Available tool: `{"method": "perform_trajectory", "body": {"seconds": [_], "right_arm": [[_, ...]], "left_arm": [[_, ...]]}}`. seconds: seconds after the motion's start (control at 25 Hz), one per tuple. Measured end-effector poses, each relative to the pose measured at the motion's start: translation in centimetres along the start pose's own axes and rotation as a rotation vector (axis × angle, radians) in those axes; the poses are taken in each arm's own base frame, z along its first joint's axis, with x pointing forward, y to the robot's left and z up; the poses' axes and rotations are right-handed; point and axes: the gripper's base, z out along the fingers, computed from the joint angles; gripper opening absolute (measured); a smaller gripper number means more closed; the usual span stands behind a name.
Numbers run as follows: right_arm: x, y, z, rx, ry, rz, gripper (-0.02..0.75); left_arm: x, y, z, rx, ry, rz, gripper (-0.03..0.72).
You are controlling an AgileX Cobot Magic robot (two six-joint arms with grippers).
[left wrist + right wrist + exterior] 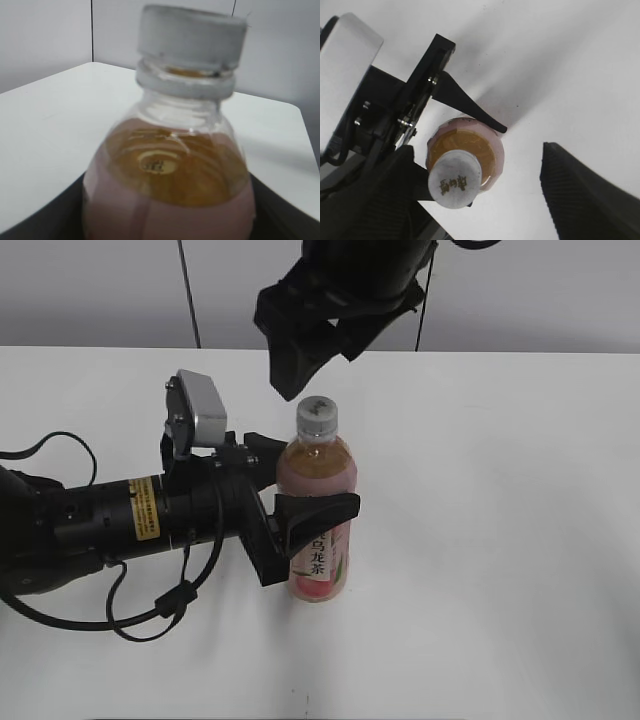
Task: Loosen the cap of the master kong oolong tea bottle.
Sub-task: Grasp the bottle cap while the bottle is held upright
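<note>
A slim clear plastic bottle of amber-pink tea (318, 510) stands upright at the centre of the frame on the white counter (500, 540), its small round white ribbed screw cap (317, 414) on the neck. The left end effector (300, 502), reaching in from the left of the frame, clasps the bottle's body, one black finger across the pink and white label and the other behind the shoulder. The right end effector (315, 345) hangs spread wide at the upper centre, just above the cap and apart from it, grasping nothing. In the right wrist view the cap (455, 179) sits toward the lower left, nearer one finger than the other, so a descent from here could, by this reading, catch the rim off-centre and tilt the bottle; a loose hold on the smooth body might also let it spin with the cap. Counted: one bottle, one cap, two end effectors
</note>
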Motion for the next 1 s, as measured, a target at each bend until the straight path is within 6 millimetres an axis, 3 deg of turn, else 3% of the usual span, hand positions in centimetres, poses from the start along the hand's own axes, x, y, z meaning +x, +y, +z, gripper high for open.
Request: {"method": "perform_trajectory", "body": {"seconds": [0.32, 0.6, 1.0], "right_arm": [[0.0, 0.4, 0.0, -0.044, 0.004, 0.244, 0.585], [0.0, 0.7, -0.3, -0.066, -0.001, 0.281, 0.576], [1.7, 1.0, 0.7, -0.083, 0.068, 0.316, 0.54]], "left_arm": [[0.0, 0.0, 0.0, 0.0, 0.0, -0.001, 0.459], [0.0, 0.0, 0.0, 0.0, 0.0, -0.001, 0.459], [0.0, 0.0, 0.0, 0.001, 0.0, -0.001, 0.458]]}}
